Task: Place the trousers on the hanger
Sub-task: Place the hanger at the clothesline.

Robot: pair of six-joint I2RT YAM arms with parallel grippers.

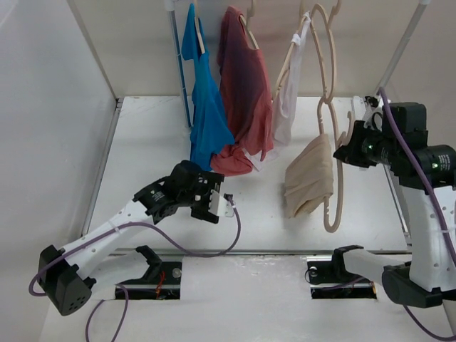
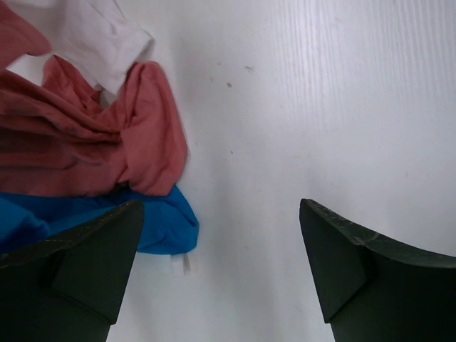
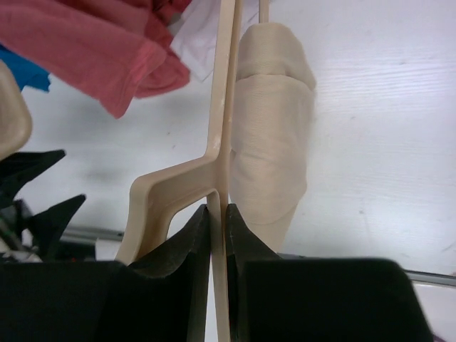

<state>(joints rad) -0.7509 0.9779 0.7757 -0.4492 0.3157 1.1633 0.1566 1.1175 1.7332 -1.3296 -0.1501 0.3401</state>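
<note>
Low over the near part of the table, the left gripper has its jaws spread wide with nothing between them; the bunched hems of a red T-shirt and a blue shirt lie just off its left finger. Farther right, the right gripper is clamped tight on the thin bar of the hanger, holding it above the table. The trousers hang folded over that hanger, just past the claw's fingertips. At the back hangs a white garment.
</note>
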